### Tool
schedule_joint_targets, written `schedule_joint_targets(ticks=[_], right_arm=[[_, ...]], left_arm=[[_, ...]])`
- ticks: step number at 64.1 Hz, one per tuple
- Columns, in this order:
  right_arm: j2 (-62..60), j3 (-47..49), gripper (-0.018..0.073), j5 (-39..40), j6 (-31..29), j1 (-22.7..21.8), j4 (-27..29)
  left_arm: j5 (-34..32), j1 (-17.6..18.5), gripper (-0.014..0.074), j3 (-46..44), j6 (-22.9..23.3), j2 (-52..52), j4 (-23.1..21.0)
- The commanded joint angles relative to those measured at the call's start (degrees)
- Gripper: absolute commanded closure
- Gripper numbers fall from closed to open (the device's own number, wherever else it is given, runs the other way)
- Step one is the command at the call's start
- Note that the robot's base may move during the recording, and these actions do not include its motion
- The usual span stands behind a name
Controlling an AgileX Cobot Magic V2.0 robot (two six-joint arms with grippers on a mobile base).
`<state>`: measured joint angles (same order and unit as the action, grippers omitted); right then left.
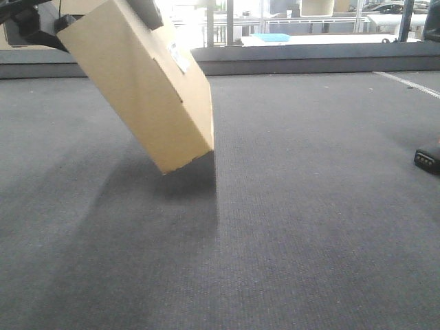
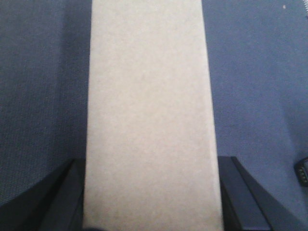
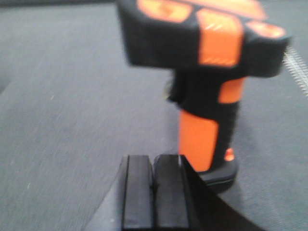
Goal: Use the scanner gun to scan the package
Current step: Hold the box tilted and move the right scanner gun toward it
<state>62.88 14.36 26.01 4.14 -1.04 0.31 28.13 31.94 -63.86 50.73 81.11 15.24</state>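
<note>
L jaws clamp package [image 2: 149, 120], R jaws closed by scanner gun [image 3: 199, 139].

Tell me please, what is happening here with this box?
The left gripper is clamped on the cardboard package and holds it tilted over the grey mat. The scanner gun stands upright on the mat, not gripped; the right gripper is shut and empty close to it.

place: office or lab hall, cannot tell which
near: grey felt-covered desk [image 1: 316, 220]
far: bright glazed partitions [image 1: 240, 17], white table [image 1: 337, 39], blue item [image 1: 271, 37] on it
</note>
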Motion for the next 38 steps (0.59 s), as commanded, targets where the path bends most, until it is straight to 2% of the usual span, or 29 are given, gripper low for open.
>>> schedule_joint_targets(ticks=[1,22,30,38], right_arm=[[0.23,1.41,0.0728,-2.80,1.37,0.05,-4.25],[0.23,5.17,0.0728,-6.75,2.53,0.05,-4.77],[0.23,6.40,0.0728,-8.04,3.98,0.05,-8.02],[0.12,6.63,0.0728,-11.05,4.96,0.05,-8.70]], left_arm=[[-0.37,0.43,0.0707,0.17,0.27,0.00,0.72],[-0.51,0.43,0.0707,3.67,0.27,0.12,0.83],[-0.88,0.43,0.0707,3.67,0.27,0.12,0.92],[-1.56,0.43,0.0707,3.67,0.27,0.12,0.92]])
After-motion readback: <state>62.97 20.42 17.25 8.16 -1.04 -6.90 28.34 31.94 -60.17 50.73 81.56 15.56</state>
